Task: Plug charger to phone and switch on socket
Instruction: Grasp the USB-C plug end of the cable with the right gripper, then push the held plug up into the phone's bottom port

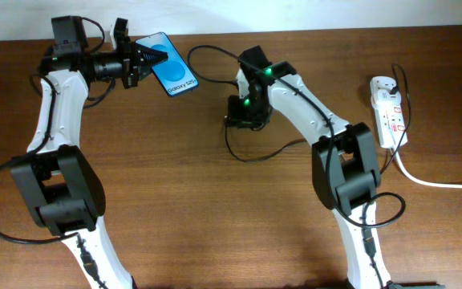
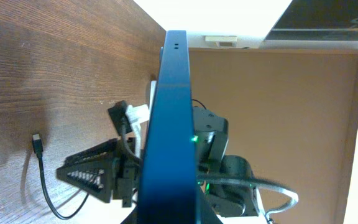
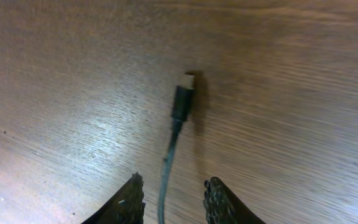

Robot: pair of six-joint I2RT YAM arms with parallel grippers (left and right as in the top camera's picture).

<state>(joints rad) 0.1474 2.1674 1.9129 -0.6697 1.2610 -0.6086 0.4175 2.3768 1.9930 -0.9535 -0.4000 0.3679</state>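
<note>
**A:** Overhead first: the left hand (image 1: pixel 140 59) is pinching the phone (image 1: pixel 171 71) by one long side. The socket (image 1: pixel 387 108) sits well away from the right hand (image 1: pixel 241 119), with nothing near its switches.

**B:** Left wrist: the phone's edge-on in that grip, up off the table (image 1: pixel 175 201). Nothing's plugged into the edge that shows.

**A:** Right wrist: the fingers are spread. The charger (image 3: pixel 183 102) plug lies flat just ahead of them, cable running between them, not grabbed. I'd say the phone's sorted, plugging and switching both left.
</note>
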